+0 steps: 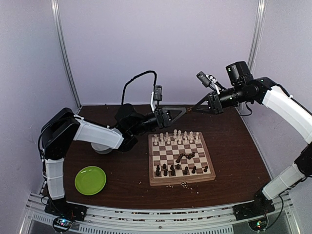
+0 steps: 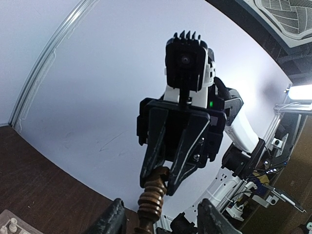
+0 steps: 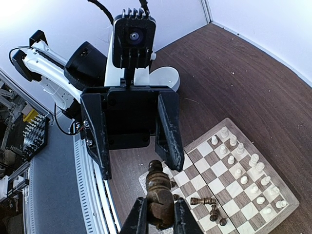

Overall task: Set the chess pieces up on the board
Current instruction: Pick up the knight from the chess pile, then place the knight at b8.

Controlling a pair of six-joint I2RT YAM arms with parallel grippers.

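Observation:
High over the back of the table, a dark brown chess piece (image 1: 190, 109) hangs between my two grippers, which face each other. My right gripper (image 3: 161, 207) is shut on one end of this piece (image 3: 158, 187). My left gripper (image 2: 161, 212) is open, and its fingers (image 3: 171, 131) straddle the piece's other end (image 2: 152, 197) with gaps on both sides. Below them lies the board (image 1: 181, 181). Cream pieces (image 1: 178, 136) stand in its far rows and dark pieces (image 1: 175, 169) along its near side. Two dark pieces (image 3: 207, 202) lie toppled near the middle.
A round green plate (image 1: 90, 179) sits at the table's front left. A white bowl (image 3: 163, 78) stands left of the board, partly hidden under my left arm. Pale crumbs (image 1: 185, 184) lie by the board's front edge. White walls enclose the back and sides.

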